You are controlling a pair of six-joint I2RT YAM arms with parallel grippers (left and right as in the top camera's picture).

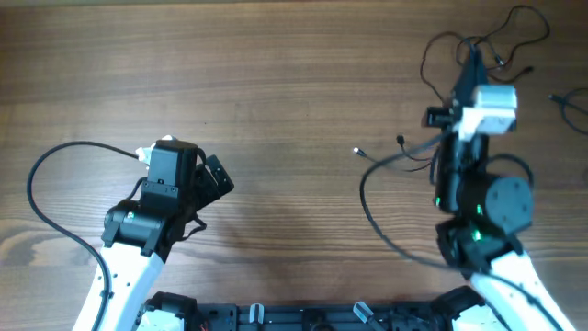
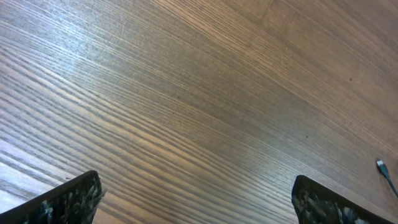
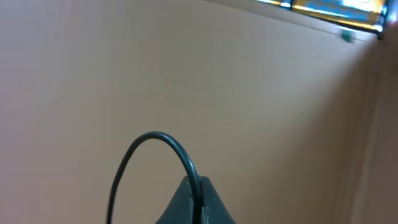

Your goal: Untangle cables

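Progress: early, as a judgement. Cables (image 1: 516, 11) lie in loose, overlapping loops at the far right of the table (image 1: 294, 83), so most of the separating is left to do. One strand (image 1: 565, 99) lies apart at the right edge. Two plug ends (image 1: 358, 150) reach toward the table centre.

Right gripper (image 1: 473, 55): fingers closed on a thin black cable (image 3: 155, 135), which arches out of the pinch in the right wrist view. That camera faces a plain beige surface, not the table. Whether the held cable is lifted clear of the others cannot be told.

Left gripper (image 2: 199, 202): jaws wide apart, holding nothing, over bare wood at the near left, well apart from the bundle. One plug (image 2: 380, 165) shows at the right margin of its view.

Obstructions: a thick arm cable (image 1: 367, 211) loops across the table near the plug ends and could snag a thin wire. A like loop (image 1: 32, 193) lies at the left edge.
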